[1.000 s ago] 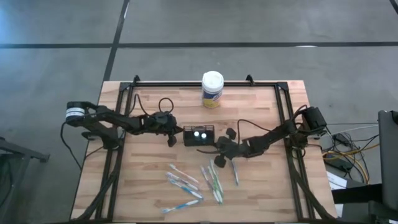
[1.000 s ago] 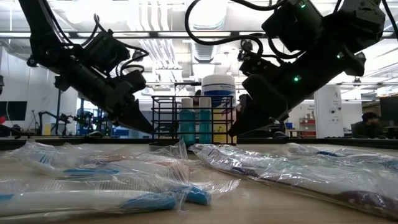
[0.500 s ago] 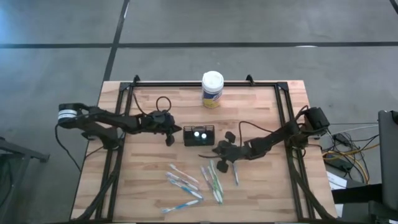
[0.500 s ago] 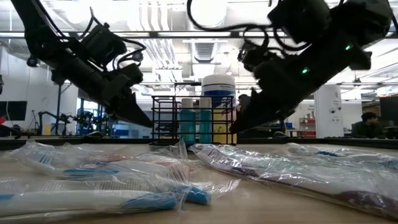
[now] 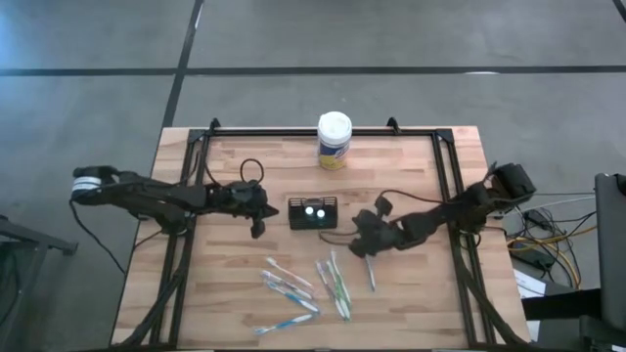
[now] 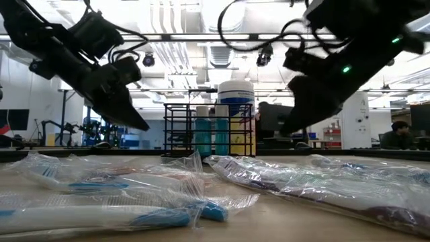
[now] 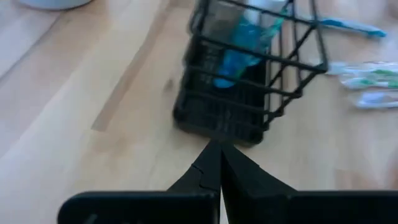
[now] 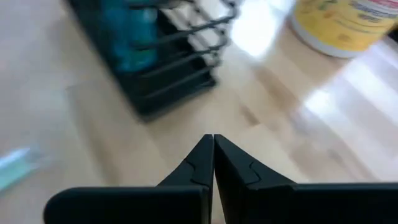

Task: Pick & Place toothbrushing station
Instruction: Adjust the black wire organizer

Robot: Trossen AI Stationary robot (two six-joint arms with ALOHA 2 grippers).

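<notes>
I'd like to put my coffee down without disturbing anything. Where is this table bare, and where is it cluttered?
Bare wood shows at the back corners, either side of the round canister, and at the front right corner of the table. Crowded: the middle, where both arms flank the black wire caddy, and the front centre, strewn with wrapped toothbrushes.

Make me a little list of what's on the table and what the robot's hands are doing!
Black wire rack: middle of the table, two blue tubes standing inside
Round tub: white lid, yellow label, at the table's back edge
Wrapped toothbrushes: scattered in front of the rack
Left gripper: shut, empty, just left of the rack
Right gripper: shut, empty, just right of the rack
</notes>
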